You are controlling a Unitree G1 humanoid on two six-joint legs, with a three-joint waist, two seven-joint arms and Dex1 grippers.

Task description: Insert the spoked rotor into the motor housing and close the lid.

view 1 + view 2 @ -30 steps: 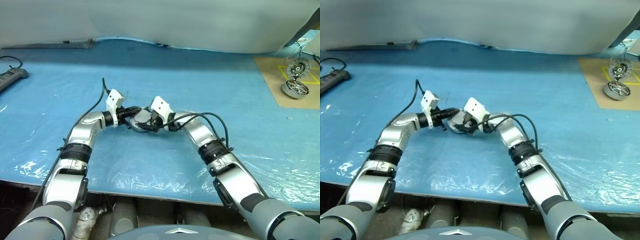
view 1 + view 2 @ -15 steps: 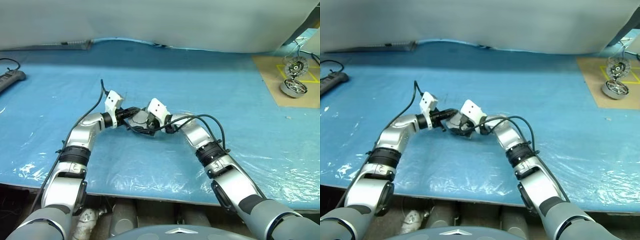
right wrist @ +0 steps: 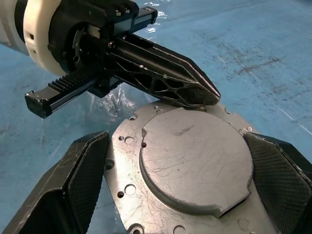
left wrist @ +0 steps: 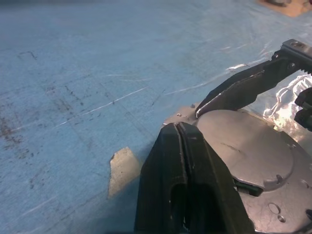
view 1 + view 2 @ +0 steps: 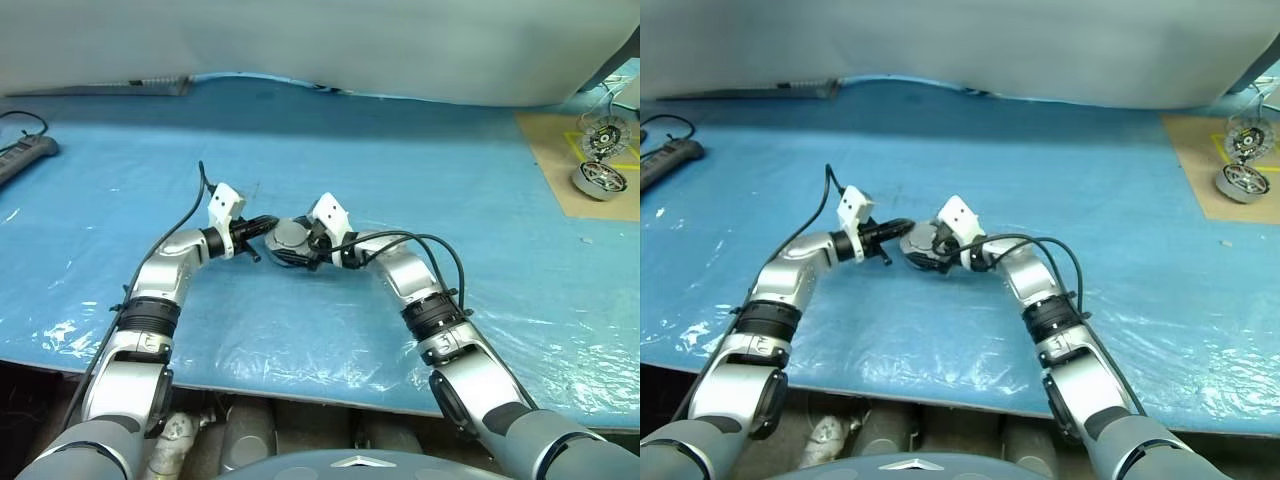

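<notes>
Round grey cast-metal motor housing [image 3: 187, 168], lid down: rigid, hefty, slick. Right gripper [image 3: 180, 195] fingers spread wide astride its rim; best hold there. Left gripper [image 4: 181, 141] fingers pressed together, tips on lid edge.

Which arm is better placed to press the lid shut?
Left, probably. The left gripper is shut, its tip at the edge of the lid, ready to push down. The right gripper is open, fingers either side of the housing, steadying it.
</notes>
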